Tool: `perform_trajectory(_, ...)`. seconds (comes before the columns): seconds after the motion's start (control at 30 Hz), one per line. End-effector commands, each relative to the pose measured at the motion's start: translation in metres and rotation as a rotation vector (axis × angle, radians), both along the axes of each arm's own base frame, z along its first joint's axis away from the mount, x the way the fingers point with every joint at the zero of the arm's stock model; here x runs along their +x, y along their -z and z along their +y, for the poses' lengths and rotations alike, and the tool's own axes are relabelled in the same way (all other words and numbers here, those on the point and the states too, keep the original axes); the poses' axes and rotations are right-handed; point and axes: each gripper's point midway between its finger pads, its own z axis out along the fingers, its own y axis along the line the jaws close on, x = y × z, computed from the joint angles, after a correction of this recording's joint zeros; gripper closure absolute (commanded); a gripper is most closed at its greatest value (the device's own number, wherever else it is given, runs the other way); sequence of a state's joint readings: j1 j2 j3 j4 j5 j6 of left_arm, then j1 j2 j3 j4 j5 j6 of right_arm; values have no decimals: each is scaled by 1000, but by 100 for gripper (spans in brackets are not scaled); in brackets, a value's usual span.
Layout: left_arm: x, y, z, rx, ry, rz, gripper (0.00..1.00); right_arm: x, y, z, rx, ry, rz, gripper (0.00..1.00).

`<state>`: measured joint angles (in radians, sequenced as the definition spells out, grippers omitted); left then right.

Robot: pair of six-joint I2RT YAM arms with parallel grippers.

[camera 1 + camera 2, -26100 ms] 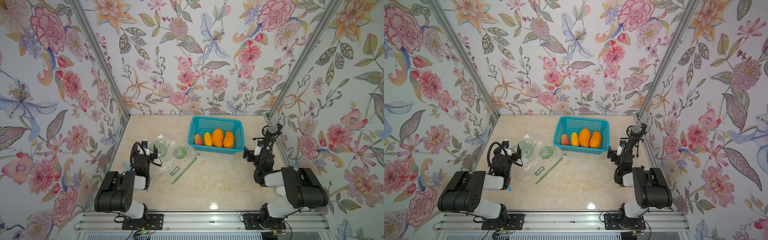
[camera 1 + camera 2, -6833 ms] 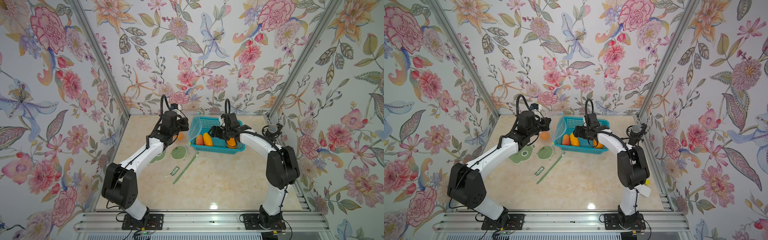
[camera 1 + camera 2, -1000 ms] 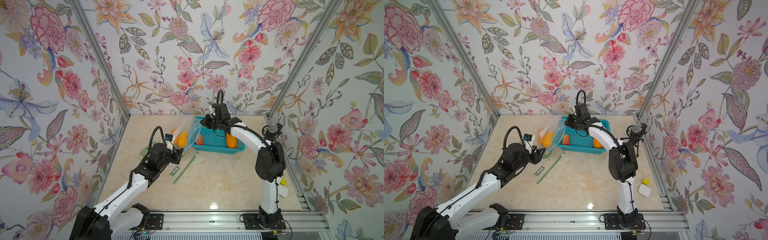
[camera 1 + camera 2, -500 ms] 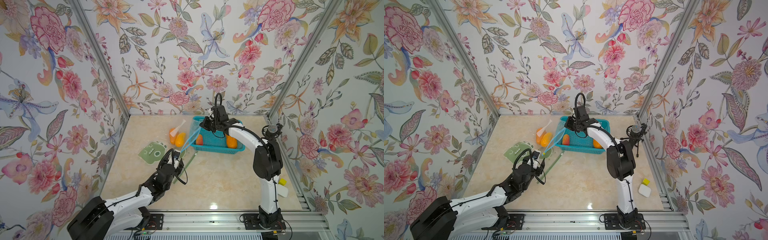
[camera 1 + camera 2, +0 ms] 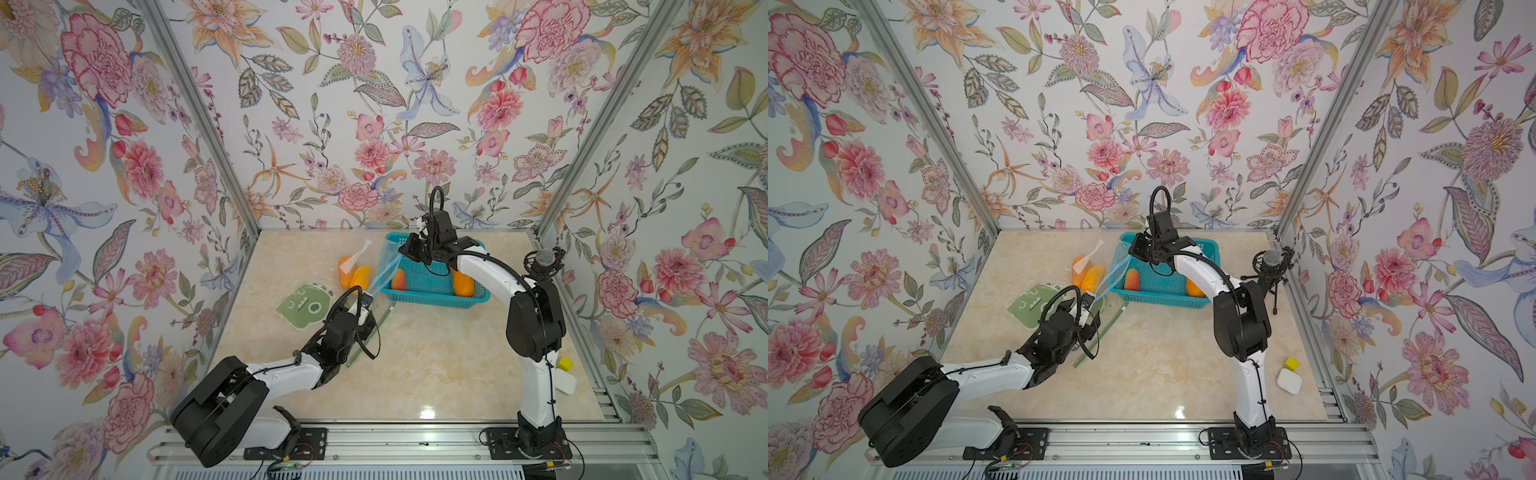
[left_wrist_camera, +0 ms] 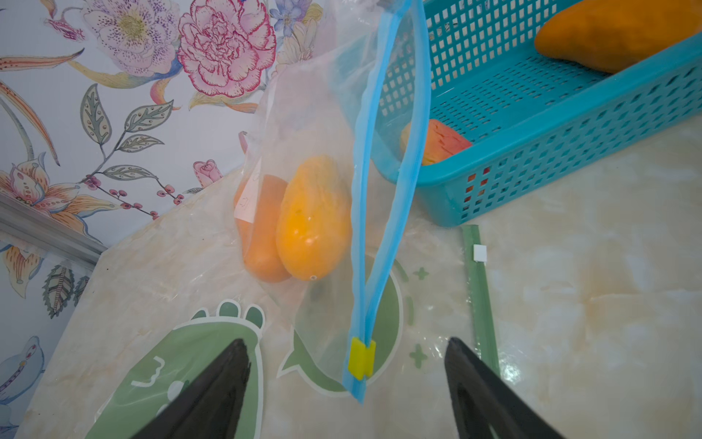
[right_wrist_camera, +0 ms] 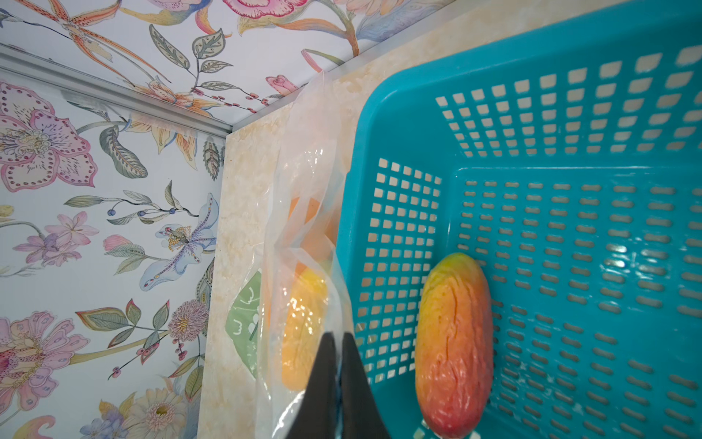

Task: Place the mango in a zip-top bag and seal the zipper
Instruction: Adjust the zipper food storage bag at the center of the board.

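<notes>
The right gripper [image 7: 338,336] pinches the zip-top bag [image 6: 304,114] by one corner, apparently stretching its open zipper [image 6: 359,228] so the left gripper [image 6: 345,341], jaws wide astride the yellow slider [image 6: 361,359], can seal in the mango [image 6: 313,216].

overhead pair, close wrist views

A: Bag [image 6: 304,95]?
B: Clear; zipper strip [image 6: 357,235] blue, slider [image 6: 361,359] yellow.
A: Contents?
B: Mango [image 6: 313,218], yellow-orange.
A: Basket [image 6: 569,163]?
B: Teal, grid-perforated. Surface [image 6: 588,304] cream marble; walls [image 6: 152,95] pastel floral print.
</notes>
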<state>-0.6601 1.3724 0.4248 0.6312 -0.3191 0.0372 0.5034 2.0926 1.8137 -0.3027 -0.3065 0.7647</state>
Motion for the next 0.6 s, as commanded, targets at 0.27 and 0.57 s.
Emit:
perform_trajectory(0.27, 37, -12, 1, -28, -89, -3, 80, 2, -6, 3, 23, -19, 6, 100)
perform_trajectory(0.57, 25, -78, 13, -86, -106, -72, 100, 2, -48, 11, 15, -117, -105, 100)
